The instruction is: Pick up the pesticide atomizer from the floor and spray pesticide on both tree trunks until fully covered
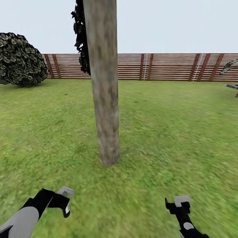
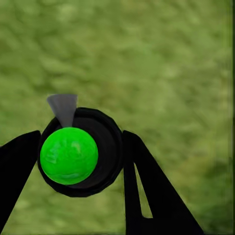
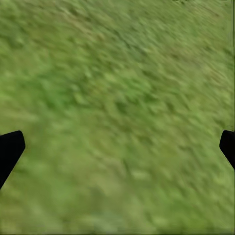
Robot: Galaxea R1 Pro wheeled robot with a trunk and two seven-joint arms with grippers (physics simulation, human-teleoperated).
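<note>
A round dark shrub [image 1: 20, 59] is seen at the far left of the lawn [image 1: 172, 132], before a brown slatted wooden fence [image 1: 165, 67] that closes the garden at the back. Low at the left of the head view, the left claw [image 1: 65, 201] is held above the grass. In the left wrist view a black round body with a bright green ball-shaped top and a small grey nozzle, taken to be the pesticide atomizer [image 2: 78, 152], is gripped between the two black fingers [image 2: 147, 181], which are closed against its sides. No label, brand or writing can be read on it. Ahead of the claws, and slightly left of centre, a thick mottled grey-brown tree trunk [image 1: 104, 86] is rooted upright in the grass, well apart from both claws; dark foliage [image 1: 81, 36] is seen behind its upper left. Low at the right, the right claw [image 1: 178, 206] is held over the grass; in the right wrist view its fingertips [image 3: 10, 149] are spread wide, with nothing held between them.
</note>
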